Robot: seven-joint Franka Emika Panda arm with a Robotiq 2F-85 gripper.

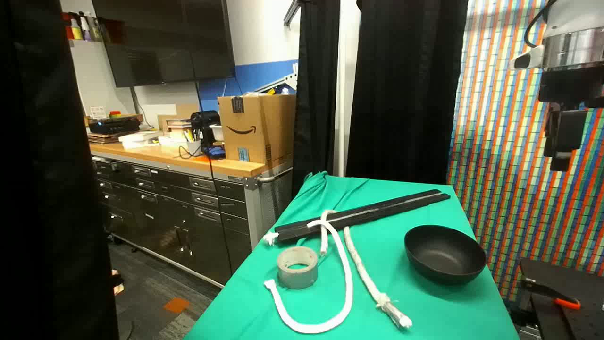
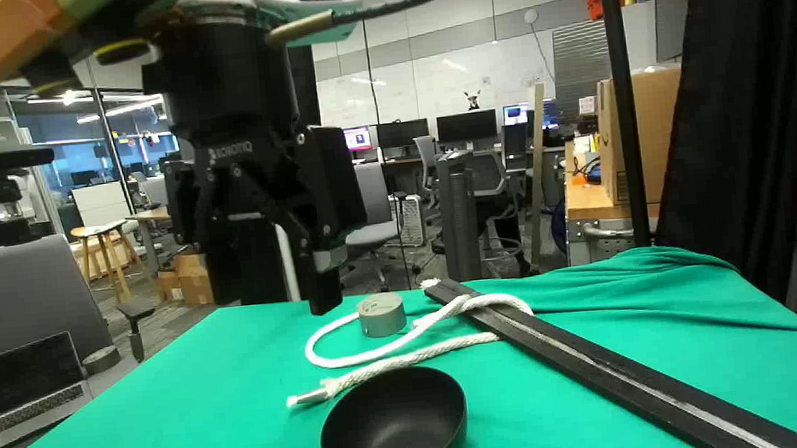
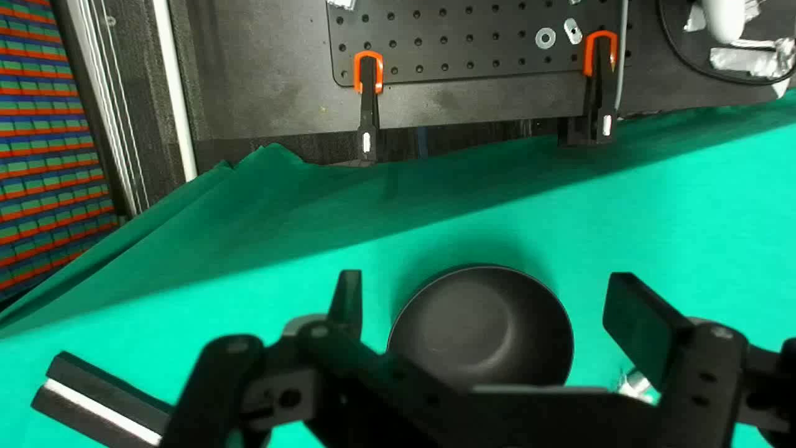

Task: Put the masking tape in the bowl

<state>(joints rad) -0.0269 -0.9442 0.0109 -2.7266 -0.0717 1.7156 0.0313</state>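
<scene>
The masking tape (image 1: 298,277) is a small beige-grey roll lying flat on the green cloth, with its hole facing up. It also shows in an exterior view (image 2: 383,318), beside the white rope. The round black bowl (image 1: 445,257) stands upright on the cloth with nothing in it; it shows in an exterior view (image 2: 395,430) and in the wrist view (image 3: 482,330). My gripper (image 3: 488,302) is open and empty, high above the table, with the bowl seen between its fingers. It also shows in an exterior view (image 1: 561,160). The tape is out of the wrist view.
A white rope (image 1: 349,283) curves around the tape and crosses a long black rod (image 1: 377,211), which also shows in an exterior view (image 2: 599,372). Orange-tipped clamps (image 3: 368,93) sit on the dark base by the cloth's edge. Black curtains (image 1: 401,89) hang behind the table.
</scene>
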